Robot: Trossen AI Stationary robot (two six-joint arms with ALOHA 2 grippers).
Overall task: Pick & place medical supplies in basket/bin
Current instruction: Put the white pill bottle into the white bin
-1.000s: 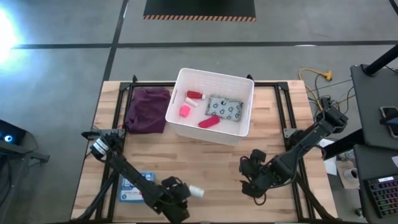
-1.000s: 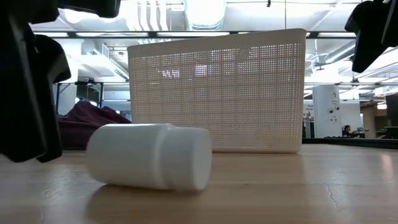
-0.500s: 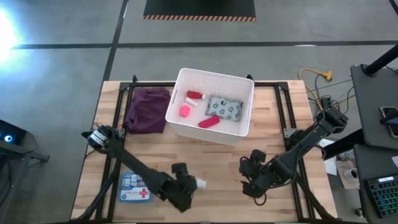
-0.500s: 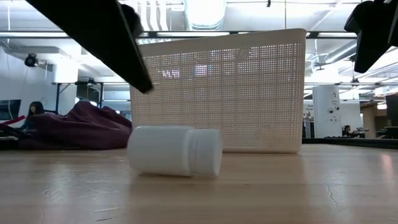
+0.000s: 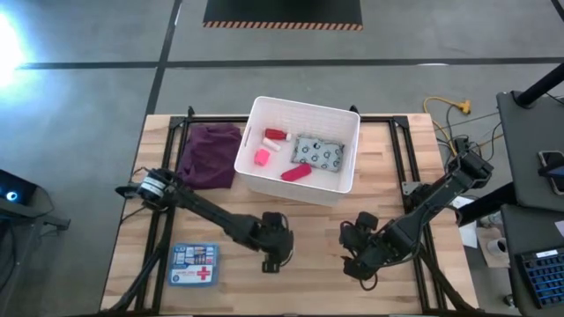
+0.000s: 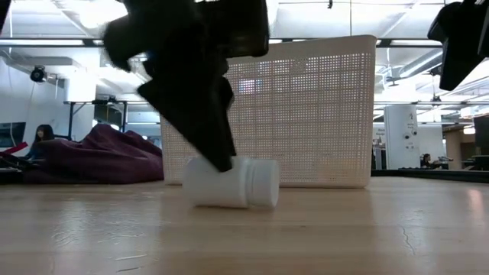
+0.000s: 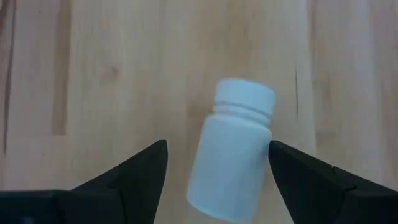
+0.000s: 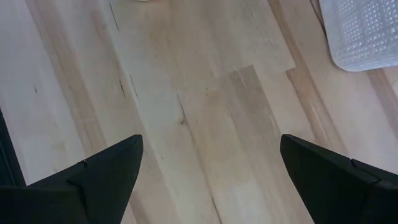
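A white bottle (image 7: 233, 155) lies on its side on the table, cap (image 6: 263, 183) toward the right in the low view. My left gripper (image 7: 217, 144) stands open over it, one finger on each side; in the high view the gripper (image 5: 274, 255) hides the bottle. My right gripper (image 8: 211, 162) hangs open over bare wood at the front right (image 5: 361, 255). The white bin (image 5: 304, 105) at the far middle holds a red-and-white bottle (image 5: 277, 135), a pink cube (image 5: 262, 157), a patterned packet (image 5: 319, 152) and a red tube (image 5: 296, 173). A first-aid box (image 5: 194, 264) lies flat at the front left. My left gripper comes down slanting over the lying bottle, its fingers roughly along it. One fingertip (image 7: 277, 152) stands right at the bottle's shoulder (image 7: 264, 134); whether it touches, I cannot tell. A gap shows between the other finger (image 7: 152, 162) and the bottle.
A purple cloth (image 5: 210, 155) lies left of the bin. The bin's mesh wall (image 6: 306, 114) rises just behind the bottle, and its corner (image 8: 367, 31) shows in the right wrist view. Bare wood lies between the two grippers and along the front edge.
My left gripper has swung from the table's front edge toward the right and far side, rolling at the wrist, and now stands over the white bottle. The bottle, still on its side, has rolled away toward the bin. The first-aid box is uncovered.
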